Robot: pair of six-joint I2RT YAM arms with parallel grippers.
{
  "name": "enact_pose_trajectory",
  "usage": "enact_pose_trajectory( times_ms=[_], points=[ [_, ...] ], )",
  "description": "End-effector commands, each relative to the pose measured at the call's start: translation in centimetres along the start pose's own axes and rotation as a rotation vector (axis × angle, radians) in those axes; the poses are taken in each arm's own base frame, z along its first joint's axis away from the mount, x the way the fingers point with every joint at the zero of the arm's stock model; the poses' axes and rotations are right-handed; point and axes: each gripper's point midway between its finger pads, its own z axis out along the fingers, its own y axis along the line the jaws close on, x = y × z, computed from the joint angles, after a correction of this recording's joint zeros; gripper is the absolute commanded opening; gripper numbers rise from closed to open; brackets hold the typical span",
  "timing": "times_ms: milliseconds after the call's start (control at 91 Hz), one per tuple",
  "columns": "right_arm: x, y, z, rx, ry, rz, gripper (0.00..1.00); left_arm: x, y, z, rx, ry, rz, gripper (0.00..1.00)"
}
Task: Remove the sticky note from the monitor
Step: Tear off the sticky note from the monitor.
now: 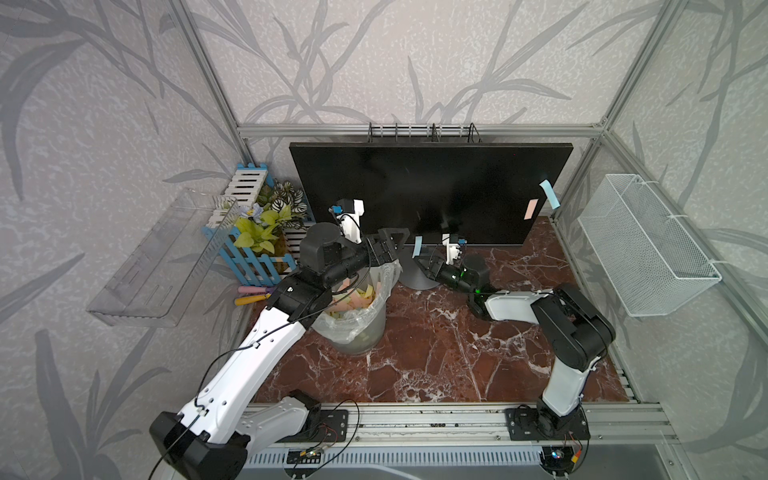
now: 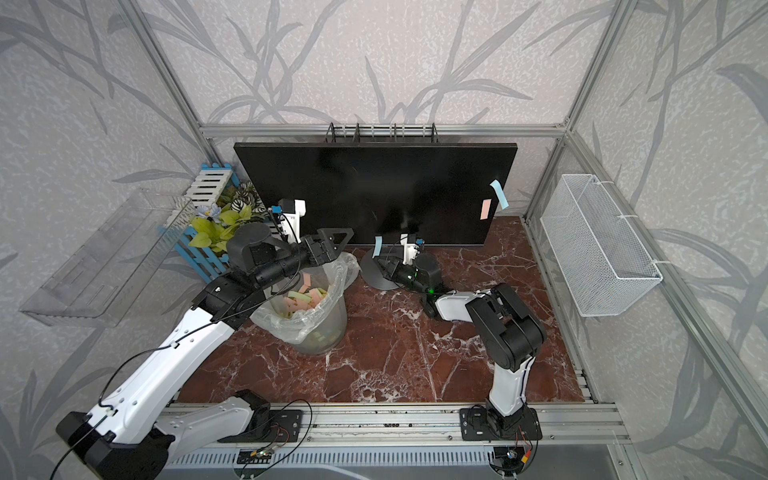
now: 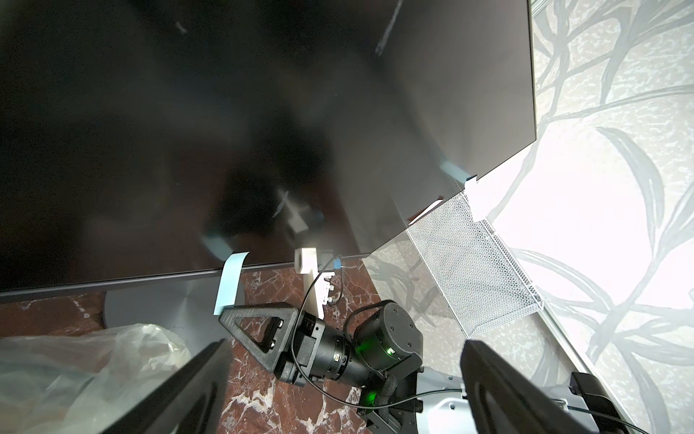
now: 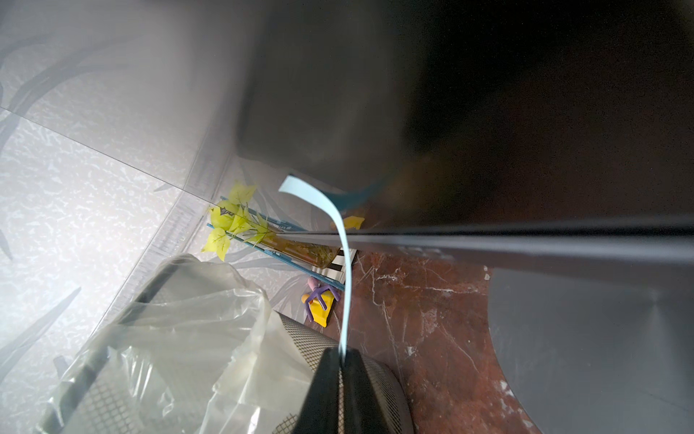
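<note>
Marble tabletop (image 1: 436,353) under monitor (image 1: 415,187), patterned walls (image 1: 374,62)

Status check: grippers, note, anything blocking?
Left gripper open, empty, by the bin. Right gripper shut on blue sticky note, top end at monitor lower edge; peeled or not, can't tell. Pink note and second blue note on screen. Nothing blocking.

Monitor (image 1: 415,187): rear of desk (image 1: 436,353), upright on disc foot (image 1: 411,278).
Bin (image 1: 365,336): left of foot, before monitor's left end; paper slips (image 1: 353,301) inside.
Plant crate (image 1: 257,266): left of monitor, behind bin.
Sticky note (image 1: 417,245): at monitor's lower edge, above foot, lower end nipped in right pincer (image 4: 343,355).
Second note (image 1: 531,209): on screen near right edge.
Third note (image 1: 549,193): on that edge, just beside second.
Wire basket (image 1: 648,249): right wall.
Tray (image 1: 158,257): left wall.
</note>
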Motion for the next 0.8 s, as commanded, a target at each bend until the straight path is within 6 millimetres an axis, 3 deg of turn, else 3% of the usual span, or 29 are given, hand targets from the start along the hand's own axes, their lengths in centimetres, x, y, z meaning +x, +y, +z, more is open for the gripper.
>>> enact_pose_trajectory(
  times_ms=[0,209,495,792],
  points=[
    [-2.4,0.6,0.0,-0.012,-0.069,-0.001,0.0,-0.9,-0.9,-0.5,0.016,-0.03,0.034,1.0],
    [-1.8,1.0,-0.7,-0.008,-0.056,0.002,0.0,-0.8,-0.8,-0.8,0.009,-0.037,0.033,1.0],
    [-0.2,3.2,-1.6,-0.024,-0.018,-0.013,0.0,-0.8,-0.1,-2.1,-0.029,-0.069,0.029,1.0],
    [0.2,7.6,-3.1,-0.062,0.006,-0.064,0.0,-1.4,1.1,-3.7,-0.105,-0.138,0.021,1.0]
  ],
)
